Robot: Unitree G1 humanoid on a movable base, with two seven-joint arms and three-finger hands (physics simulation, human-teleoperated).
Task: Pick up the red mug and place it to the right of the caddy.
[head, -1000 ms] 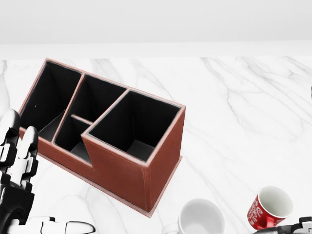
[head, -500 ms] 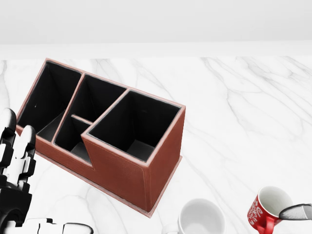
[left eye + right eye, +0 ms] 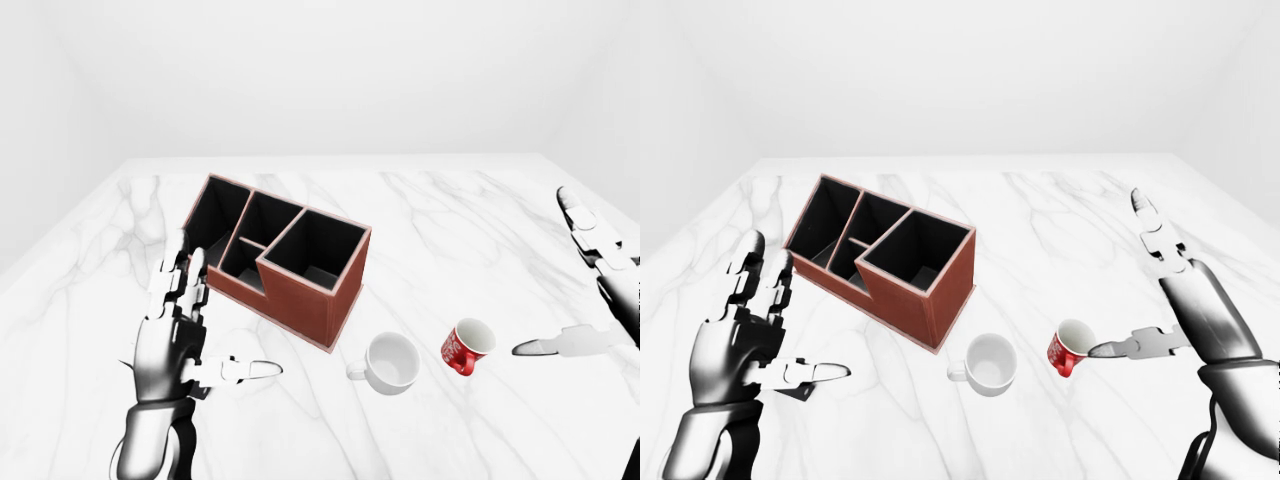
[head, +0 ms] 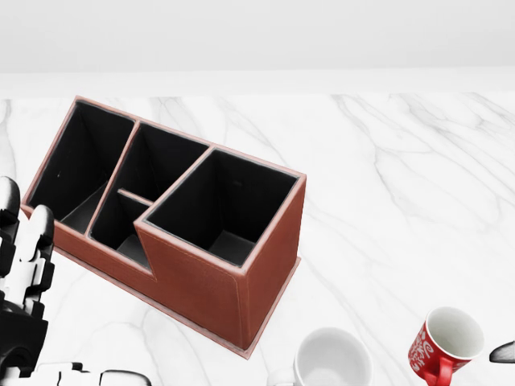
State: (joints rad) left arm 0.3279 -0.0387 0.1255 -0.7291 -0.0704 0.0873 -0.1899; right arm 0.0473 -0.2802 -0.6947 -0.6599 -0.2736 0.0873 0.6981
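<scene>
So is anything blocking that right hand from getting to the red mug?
Nothing visible: the open right hand sits just right of the red mug, its thumb tip almost at the rim. The white mug stands on the mug's other side.

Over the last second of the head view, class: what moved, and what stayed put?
The right hand slid out toward the head view's right edge, away from the red mug; nothing was gripped. The left hand drifted slightly left. The mug, the white mug and the caddy stayed put.
</scene>
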